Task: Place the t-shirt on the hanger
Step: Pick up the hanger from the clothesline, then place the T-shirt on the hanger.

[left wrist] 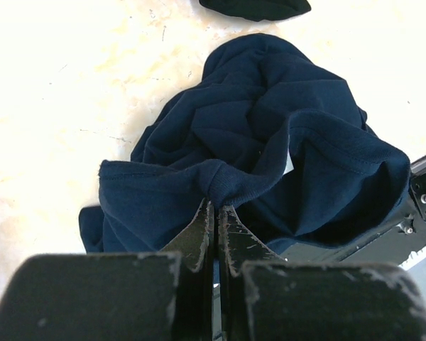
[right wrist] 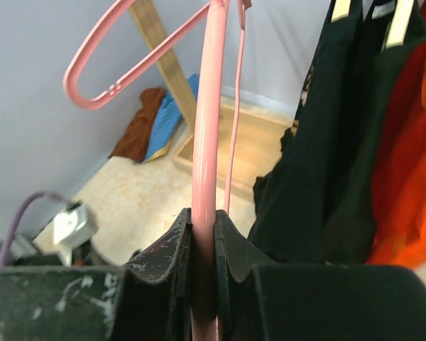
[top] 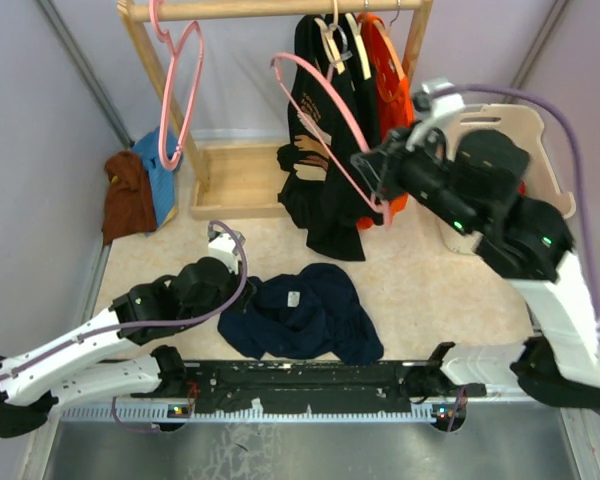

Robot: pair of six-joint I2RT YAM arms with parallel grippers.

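t-shirt (top: 305, 315): where is it, and who has it?

— Crumpled heap on the table (top: 430, 290), near edge, left of centre. Your left gripper (left wrist: 214, 207) is closed on a bunched fold of its stitched edge. Hem or neckline, cannot tell from the wrist view. The white label (top: 293, 298) faces up just beside the grip, so the neck is likely close.

— Is any of it lifted?

— Only the pinched fold. The rest lies on the table.

— And further right?

— The wooden rack (top: 230, 180) stands at the back, with an all-pink hanger (top: 175, 90) on its rail. The black shirt (top: 315, 150) and orange shirt (top: 390, 70) hang there too. The hanger (top: 320, 130) you want is in your right gripper (right wrist: 203, 220), clamped on one pink arm. It is held high, tilted, in front of the black shirt and well apart from the t-shirt. I can't make out its hook.

— Which step, then?

— Both pieces gripped, nothing threaded, so I'd call it early. Dressing is not yet begun.

— Next move?

— You need to bring the two together. Raise the left grip so the cloth hangs and an opening shows. Bring the hanger down and away from the black shirt. Feed its free corner into that opening. Find out which edge you hold before you commit.
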